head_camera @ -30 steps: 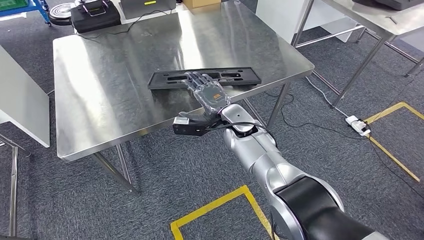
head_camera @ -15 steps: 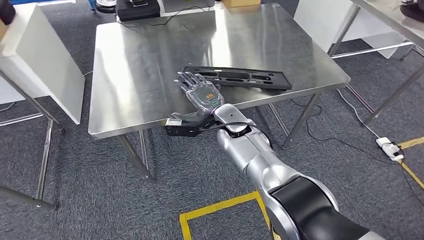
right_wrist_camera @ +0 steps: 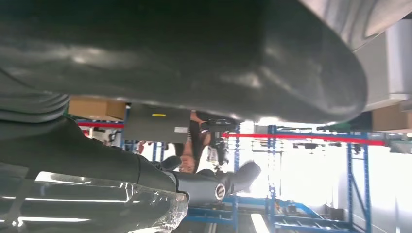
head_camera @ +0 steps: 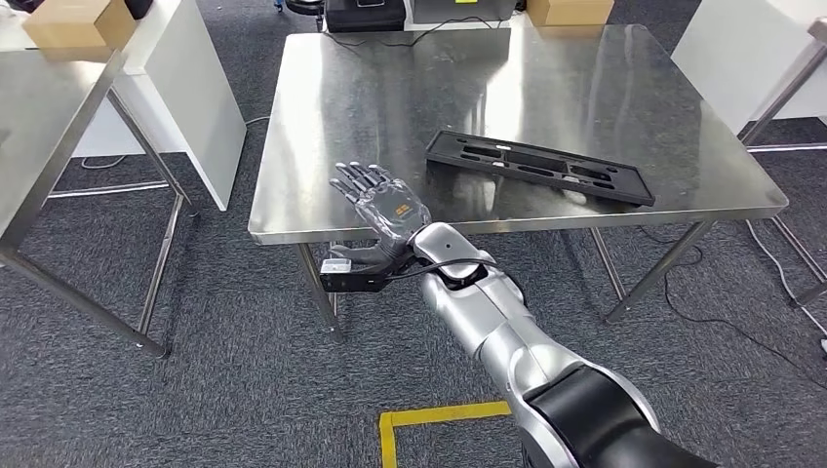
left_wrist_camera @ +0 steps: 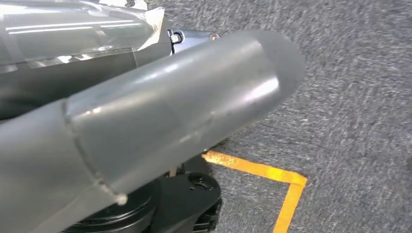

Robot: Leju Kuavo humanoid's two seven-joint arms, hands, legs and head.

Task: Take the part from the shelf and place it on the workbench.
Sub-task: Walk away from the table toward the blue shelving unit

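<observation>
One black part (head_camera: 539, 167) flat on the steel workbench (head_camera: 341, 117), placed.
Right hand (head_camera: 382, 207) now withdrawn to the near edge, fingers spread, holding nothing; task apparently complete.

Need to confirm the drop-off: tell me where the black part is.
In the head view, the black part lies flat on the steel workbench, near its front right edge, right of the open robot hand.

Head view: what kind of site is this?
Probably a workshop or factory test floor: stainless steel workbench holding a black moulded tray, grey carpet with yellow floor tape, and blue racking behind.
</observation>
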